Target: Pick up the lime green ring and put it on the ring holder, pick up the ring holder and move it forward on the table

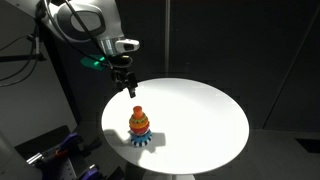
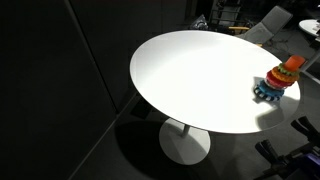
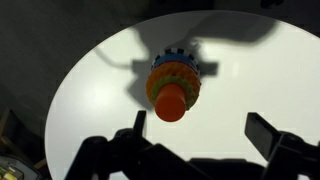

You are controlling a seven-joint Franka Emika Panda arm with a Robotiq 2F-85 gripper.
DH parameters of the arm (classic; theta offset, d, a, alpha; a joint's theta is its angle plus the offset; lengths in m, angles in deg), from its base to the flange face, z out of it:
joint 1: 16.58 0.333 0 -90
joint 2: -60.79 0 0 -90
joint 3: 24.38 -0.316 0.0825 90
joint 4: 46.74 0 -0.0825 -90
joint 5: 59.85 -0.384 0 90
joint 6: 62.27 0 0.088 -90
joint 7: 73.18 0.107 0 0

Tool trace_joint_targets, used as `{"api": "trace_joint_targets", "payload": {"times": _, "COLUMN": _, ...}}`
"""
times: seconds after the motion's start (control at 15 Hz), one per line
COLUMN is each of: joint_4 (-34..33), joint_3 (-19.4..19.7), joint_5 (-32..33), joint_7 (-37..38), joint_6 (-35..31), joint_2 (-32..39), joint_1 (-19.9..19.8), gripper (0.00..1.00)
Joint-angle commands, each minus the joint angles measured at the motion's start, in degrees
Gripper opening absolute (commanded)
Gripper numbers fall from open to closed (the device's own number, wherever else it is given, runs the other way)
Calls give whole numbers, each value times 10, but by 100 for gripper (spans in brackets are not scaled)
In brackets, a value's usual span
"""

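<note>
Above the ring holder (image 3: 175, 88) on the bench (image 3: 90, 90), the end effector (image 3: 197, 122) hangs wide, empty; off-centre descent could topple it.

In an exterior view the table (image 2: 190, 80) lay open across centre and left; only the holder (image 2: 278, 82) stood at the right edge

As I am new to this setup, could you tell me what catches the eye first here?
The colourful ring holder stands near the edge of the round white table. The end effector hangs above the table, its fingers apart in the wrist view.
</note>
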Motion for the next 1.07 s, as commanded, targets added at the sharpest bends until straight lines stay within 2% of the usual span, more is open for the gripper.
{"api": "trace_joint_targets", "payload": {"times": 0.0, "joint_4": -22, "joint_3": 4, "joint_5": -32, "joint_7": -40, "joint_6": 70, "joint_2": -30, "joint_1": 13, "gripper": 100}}
{"api": "trace_joint_targets", "payload": {"times": 0.27, "joint_4": -38, "joint_3": 7, "joint_5": -66, "joint_7": -70, "joint_6": 129, "joint_2": -56, "joint_1": 27, "gripper": 100}}
{"api": "trace_joint_targets", "payload": {"times": 0.67, "joint_4": -55, "joint_3": 7, "joint_5": -88, "joint_7": -80, "joint_6": 182, "joint_2": -96, "joint_1": 34, "gripper": 100}}
{"api": "trace_joint_targets", "payload": {"times": 1.0, "joint_4": -48, "joint_3": -1, "joint_5": -80, "joint_7": -65, "joint_6": 169, "joint_2": -96, "joint_1": 29, "gripper": 100}}
